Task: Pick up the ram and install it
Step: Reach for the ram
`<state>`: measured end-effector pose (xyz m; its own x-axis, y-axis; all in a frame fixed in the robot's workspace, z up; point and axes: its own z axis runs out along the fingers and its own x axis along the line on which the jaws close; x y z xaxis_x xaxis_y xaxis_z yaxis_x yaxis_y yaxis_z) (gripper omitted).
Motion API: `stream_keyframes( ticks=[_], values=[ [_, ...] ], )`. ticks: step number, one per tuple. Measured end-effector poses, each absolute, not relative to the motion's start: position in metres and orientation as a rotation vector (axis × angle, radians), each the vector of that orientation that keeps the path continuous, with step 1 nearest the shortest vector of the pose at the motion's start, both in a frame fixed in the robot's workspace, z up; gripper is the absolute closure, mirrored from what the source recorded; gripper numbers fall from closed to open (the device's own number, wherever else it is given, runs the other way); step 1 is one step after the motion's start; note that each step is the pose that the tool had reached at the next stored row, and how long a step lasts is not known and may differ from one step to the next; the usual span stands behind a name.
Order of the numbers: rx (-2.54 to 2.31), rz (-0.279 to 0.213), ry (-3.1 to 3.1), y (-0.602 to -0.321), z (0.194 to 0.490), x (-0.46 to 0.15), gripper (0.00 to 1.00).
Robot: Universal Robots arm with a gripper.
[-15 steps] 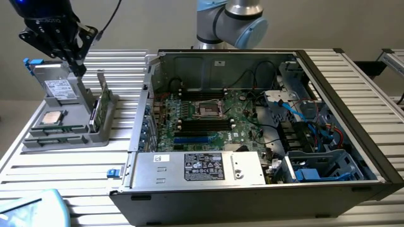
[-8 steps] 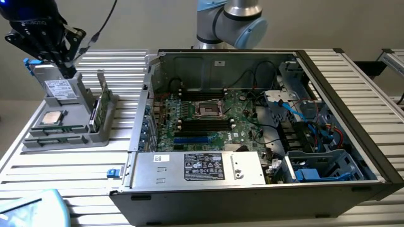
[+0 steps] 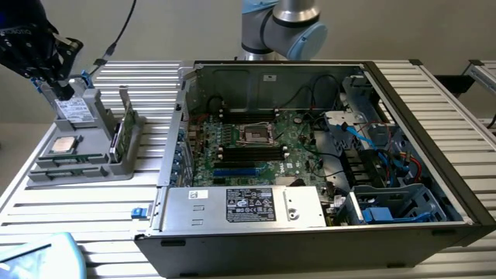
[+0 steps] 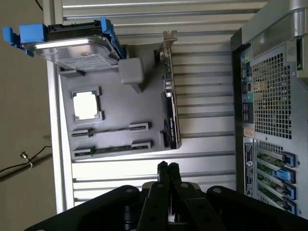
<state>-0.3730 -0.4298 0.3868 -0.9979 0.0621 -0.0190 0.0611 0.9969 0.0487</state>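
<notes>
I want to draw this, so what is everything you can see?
ram: two sticks, green, on edge in tray.
tray: one, grey, exterior view's left.
processor chip: one, silver, in tray.
hard drive: one, silver, blue clips, upright in tray.
bracketed card: one, green, upright in tray.
computer case: one, black, open, middle.
motherboard: one, green, inside case.
power supply: one, silver, inside case.
table: one, silver slats, underneath.
arm: one, grey-blue, behind case.
gripper: one, black, shut, near hard drive.

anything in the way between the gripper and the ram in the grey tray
Nothing visible. The ram stands on edge in the grey tray, uncovered, and the gripper hangs apart from it with open air between. The upright green card stands at the tray's side towards the computer case, beside the ram, not over it.
</notes>
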Motion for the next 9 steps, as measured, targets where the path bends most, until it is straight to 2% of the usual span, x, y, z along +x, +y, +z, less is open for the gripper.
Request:
stream_keyframes(
  ticks=[9],
  values=[
    [0.096, 0.075, 3.119, -0.435, 0.382, -0.414, 0.9]
  ],
)
